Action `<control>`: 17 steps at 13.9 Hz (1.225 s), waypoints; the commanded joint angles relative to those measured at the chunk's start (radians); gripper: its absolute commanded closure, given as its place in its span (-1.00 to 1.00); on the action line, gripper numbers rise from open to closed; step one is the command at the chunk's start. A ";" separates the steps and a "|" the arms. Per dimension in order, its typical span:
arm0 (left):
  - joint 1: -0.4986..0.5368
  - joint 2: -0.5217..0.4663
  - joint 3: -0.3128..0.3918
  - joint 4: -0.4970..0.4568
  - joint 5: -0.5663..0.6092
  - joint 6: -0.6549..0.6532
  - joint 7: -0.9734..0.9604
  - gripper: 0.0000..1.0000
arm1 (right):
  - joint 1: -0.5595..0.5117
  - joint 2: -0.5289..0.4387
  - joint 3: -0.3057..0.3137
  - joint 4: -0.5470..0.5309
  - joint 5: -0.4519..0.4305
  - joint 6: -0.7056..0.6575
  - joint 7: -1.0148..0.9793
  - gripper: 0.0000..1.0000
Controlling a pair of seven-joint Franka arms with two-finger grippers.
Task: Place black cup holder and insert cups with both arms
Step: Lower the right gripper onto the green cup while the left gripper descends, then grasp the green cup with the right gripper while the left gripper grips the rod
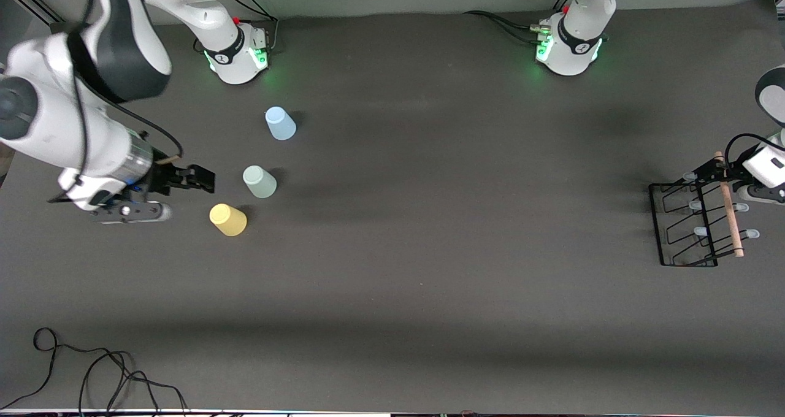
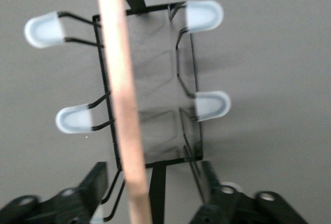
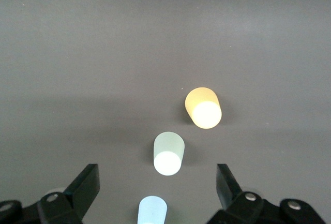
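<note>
The black cup holder (image 1: pixel 692 225) stands at the left arm's end of the table, its wooden rod handle (image 1: pixel 730 207) on top. My left gripper (image 1: pixel 731 173) is over the rod's end. In the left wrist view the left gripper (image 2: pixel 153 175) is open, the rod (image 2: pixel 124 105) runs between its fingers without touching them, and pale-tipped prongs (image 2: pixel 209 105) show below. The blue cup (image 1: pixel 280 123), green cup (image 1: pixel 259 181) and yellow cup (image 1: pixel 228 219) stand upside down toward the right arm's end. My right gripper (image 1: pixel 202 179) is open and empty beside them; it also shows in the right wrist view (image 3: pixel 156 175), with the green cup (image 3: pixel 168 154) below.
A loose black cable (image 1: pixel 92 368) lies at the table's front corner at the right arm's end. The arms' green-lit bases (image 1: pixel 239 55) (image 1: pixel 567 49) stand along the table's edge farthest from the front camera. The right arm's bulky elbow (image 1: pixel 116 37) hangs over that end.
</note>
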 commanded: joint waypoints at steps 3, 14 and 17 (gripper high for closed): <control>-0.019 0.007 0.007 0.028 0.003 -0.004 -0.032 1.00 | 0.064 -0.040 -0.007 -0.232 0.007 0.215 0.070 -1.00; -0.116 0.010 -0.002 0.495 -0.016 -0.504 -0.306 1.00 | 0.133 0.010 -0.052 -0.461 -0.033 0.404 0.171 -1.00; -0.301 0.007 -0.005 0.531 -0.017 -0.567 -0.512 1.00 | 0.131 0.066 -0.062 -0.472 -0.033 0.444 0.173 -1.00</control>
